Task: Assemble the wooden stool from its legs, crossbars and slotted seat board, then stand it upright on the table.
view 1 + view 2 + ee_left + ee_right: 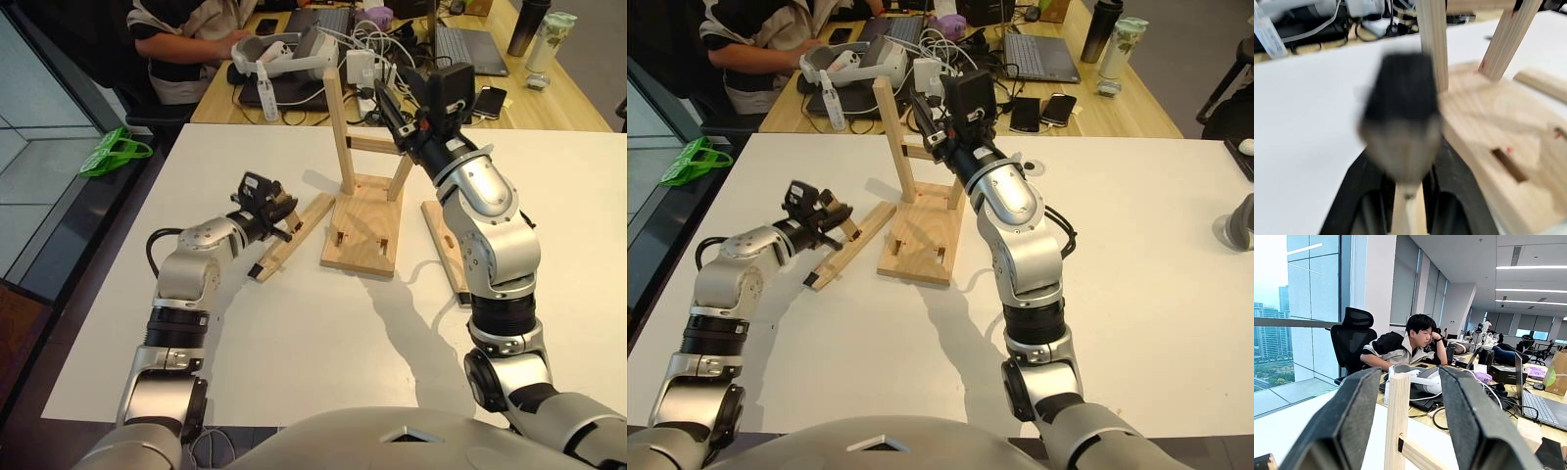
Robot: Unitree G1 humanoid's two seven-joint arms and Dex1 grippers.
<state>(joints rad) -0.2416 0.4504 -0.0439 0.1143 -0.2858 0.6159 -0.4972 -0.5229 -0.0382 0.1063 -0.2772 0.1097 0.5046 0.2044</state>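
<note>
- Lying flat near the middle of the white table (pixel 245 372), the slotted seat board (pixel 364 220) is pale wood with its slots facing up.
- Two of its slots at the far edge hold legs. The tall leg (pixel 339 122) stands upright and the shorter leg (pixel 400 179) leans slightly, with a crossbar (pixel 370 145) joining them.
- Two open slots (pixel 339 238) sit near the board's front edge, with small red marks beside them in the left wrist view.
- The left gripper (pixel 282 217) is around a short crossbar standing up from a loose leg (pixel 306 223). This leg lies slanted on the table just left of the board, with a dark tip at its near end.
- The right gripper (pixel 929 119) hovers by the crossbar, above the shorter leg, with its fingers (pixel 1337 431) partly open. The tall leg shows between them, and I cannot tell whether they touch any wood.
- Another wooden piece (pixel 439 235) lies on the table just right of the board, partly hidden behind the right arm.
- Behind the table is a desk (pixel 549 98) with a headset (pixel 284 54), a spray bottle (pixel 269 98), cables and a laptop (pixel 470 44).
</note>
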